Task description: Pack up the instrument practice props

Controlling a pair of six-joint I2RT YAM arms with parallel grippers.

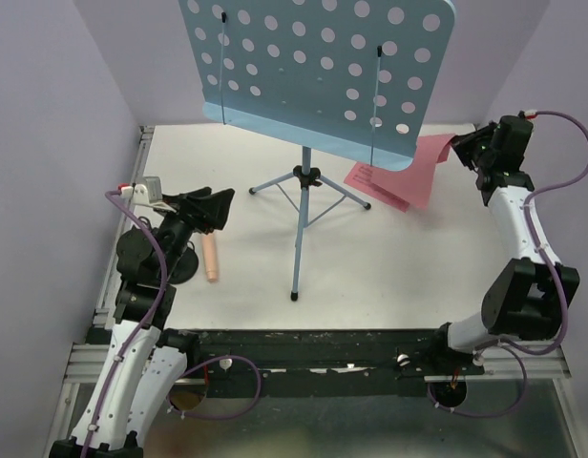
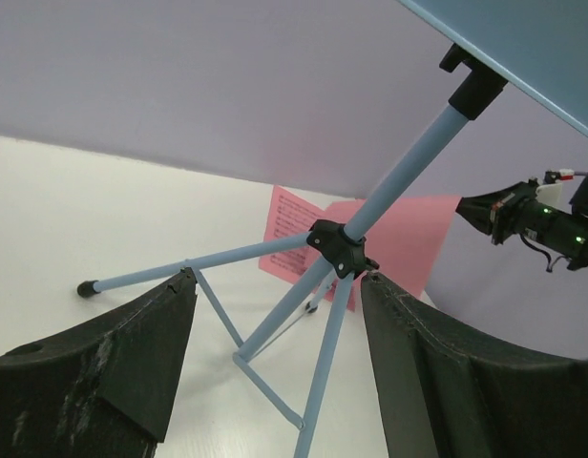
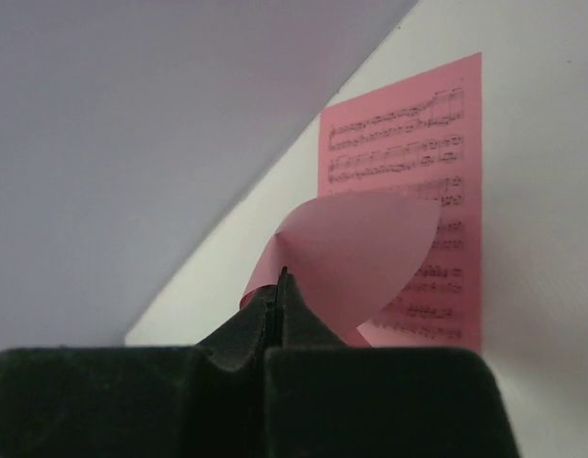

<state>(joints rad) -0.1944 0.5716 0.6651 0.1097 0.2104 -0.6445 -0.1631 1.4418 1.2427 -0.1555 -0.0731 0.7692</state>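
The light-blue music stand (image 1: 313, 67) stands mid-table on its tripod (image 1: 308, 186). My left gripper (image 1: 214, 208) is open to the left of the tripod. In the left wrist view its fingers (image 2: 141, 353) frame the tripod hub (image 2: 340, 250) without touching it. My right gripper (image 3: 282, 284) is shut on the corner of a pink sheet-music page (image 3: 361, 248), which curls up. A second pink page (image 3: 437, 134) lies flat beneath it. Both pages (image 1: 399, 176) sit behind the stand at the back right. A beige-pink microphone (image 1: 211, 260) lies by the black mic stand base (image 1: 182, 265), partly hidden under my left arm.
Lilac walls (image 1: 55, 114) close in the table on the left, back and right. The stand's wide desk overhangs the rear of the table. The tripod's near leg ends at a foot (image 1: 294, 296) close to the front edge. A black rail (image 1: 313, 343) runs along the near side.
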